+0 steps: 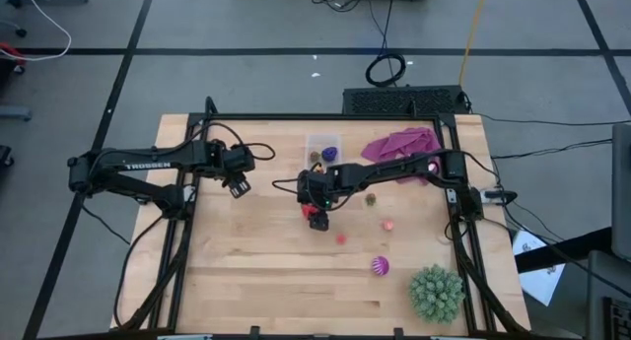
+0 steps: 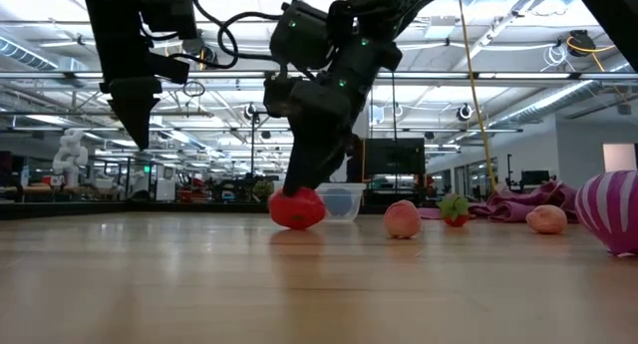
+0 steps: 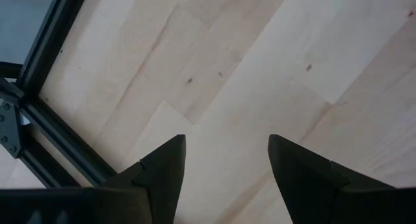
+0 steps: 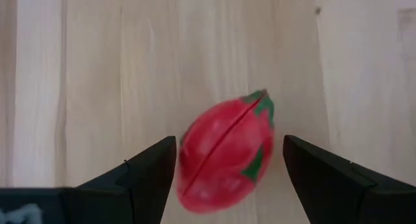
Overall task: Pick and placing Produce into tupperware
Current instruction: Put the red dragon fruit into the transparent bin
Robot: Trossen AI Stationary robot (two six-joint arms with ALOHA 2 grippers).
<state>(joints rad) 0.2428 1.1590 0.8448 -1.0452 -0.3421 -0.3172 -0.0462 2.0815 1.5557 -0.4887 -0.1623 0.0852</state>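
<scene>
Right claw point(image 4: 224, 169) stands wide, fingers either side of a red produce piece point(image 4: 224, 156) resting on the tabletop point(image 4: 117, 68), placed to close on it; left claw point(image 3: 224, 172) hangs open, empty.

R hand point(image 1: 315, 218) over red produce point(image 1: 316, 222), mid-desk point(image 1: 256, 281). L hand point(image 1: 240, 185) hovers off to the side. Tupperware point(image 1: 322, 149) sits beside purple cloth point(image 1: 399, 144).

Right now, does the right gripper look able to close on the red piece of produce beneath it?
Probably yes. The right gripper is open with the red produce piece between its fingers on the table, nothing else crowding it.
</scene>
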